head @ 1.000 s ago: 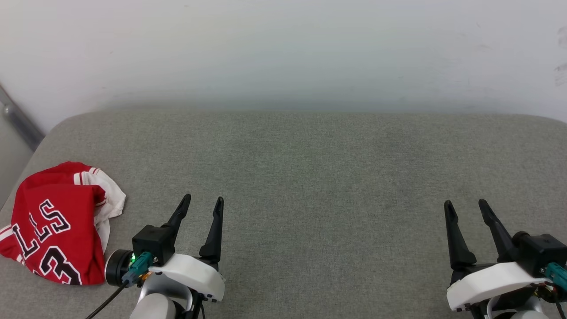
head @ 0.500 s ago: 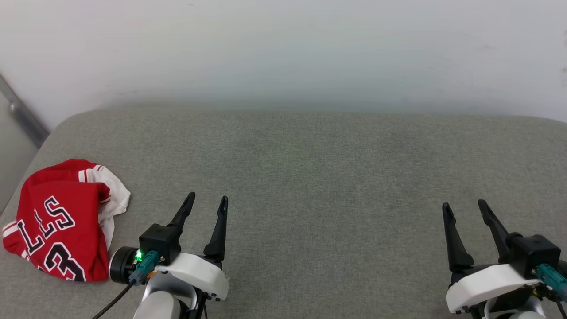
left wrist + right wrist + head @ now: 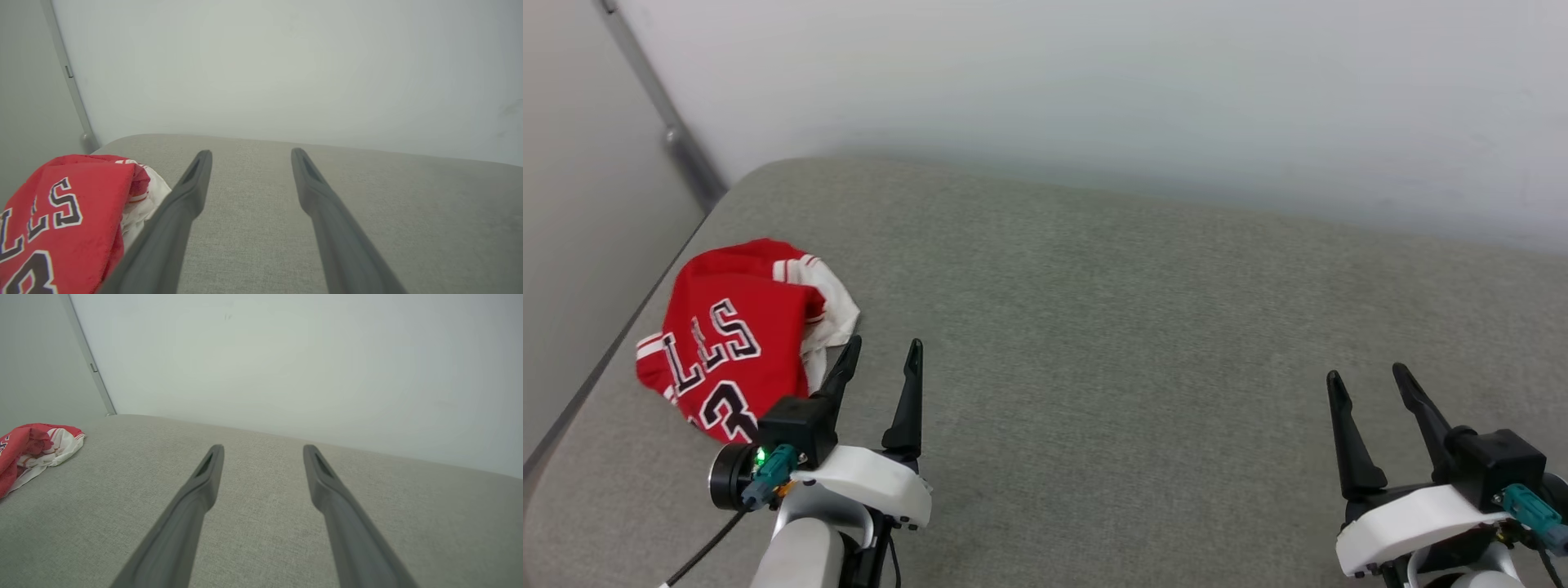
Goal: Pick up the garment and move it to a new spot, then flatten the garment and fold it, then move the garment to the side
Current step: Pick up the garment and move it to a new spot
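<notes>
The garment (image 3: 739, 335), a red jersey with black white-outlined lettering and white sleeve ends, lies crumpled near the left edge of the grey padded surface (image 3: 1143, 327). It also appears in the left wrist view (image 3: 65, 220) and small at the left of the right wrist view (image 3: 32, 447). My left gripper (image 3: 882, 351) hovers open just right of the garment, its left finger close to the white sleeve, nothing between the fingers. Far off at the lower right my right gripper (image 3: 1364, 376) is open and empty over bare fabric.
A pale wall (image 3: 1094, 90) rises behind the surface. A grey metal strip (image 3: 662, 106) runs down the wall corner at the left. The surface's left edge (image 3: 596, 384) drops off close beside the garment.
The head camera has turned left and tilted, so the whole picture shifted right. Relative to the garment, my left gripper now sits closer to its right side. Both grippers stay open.
</notes>
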Tool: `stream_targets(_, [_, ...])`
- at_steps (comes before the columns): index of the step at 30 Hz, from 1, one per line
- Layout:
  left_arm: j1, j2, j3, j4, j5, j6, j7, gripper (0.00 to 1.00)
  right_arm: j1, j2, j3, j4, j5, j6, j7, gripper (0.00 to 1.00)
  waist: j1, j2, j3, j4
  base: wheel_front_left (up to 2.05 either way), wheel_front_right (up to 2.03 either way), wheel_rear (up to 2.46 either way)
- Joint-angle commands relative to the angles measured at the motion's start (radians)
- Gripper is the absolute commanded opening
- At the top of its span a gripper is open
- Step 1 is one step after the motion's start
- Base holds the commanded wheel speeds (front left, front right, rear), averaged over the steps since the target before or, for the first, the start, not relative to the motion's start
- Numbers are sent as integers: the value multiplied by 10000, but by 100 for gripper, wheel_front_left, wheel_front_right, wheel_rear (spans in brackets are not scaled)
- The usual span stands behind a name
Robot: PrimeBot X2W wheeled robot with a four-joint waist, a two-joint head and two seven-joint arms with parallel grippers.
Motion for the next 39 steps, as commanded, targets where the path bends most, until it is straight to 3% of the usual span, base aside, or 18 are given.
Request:
stream_targets(1, [-96,19,116,25,-90,55,-26,100,-148,-4,108,53,-13,-3,28,100,0,0,16,695,0,0,0])
stream_targets(10, [108,70,468,-44,-182,117,-26,100,-292,-4,568,150,70,-3,-34,100,0,0,-44,2042,0,0,0])
stream_targets(19, [144,93,640,-91,-104,103,-26,100,-297,-4,756,106,134,-3,-8,100,0,0,-122,2581,0,0,0])
stream_targets(27, [-297,191,689,127,-95,91,-25,100,-446,-3,860,38,99,-3,70,100,0,0,43,2439,0,0,0])
stream_targets(32, [-1542,489,676,686,-278,-16,606,100,-759,-3,908,-248,-141,-3,258,100,0,0,681,2123,0,0,0])
stream_targets(36, [-3045,969,732,1212,-406,-86,1359,100,-1192,-3,1130,-524,-414,-3,466,100,0,0,1437,1672,0,0,0])
stream_targets(39, [-4463,1669,767,2044,-692,-212,2441,100,-1641,-5,1305,-711,-595,-3,555,100,0,0,2246,1147,0,0,0])
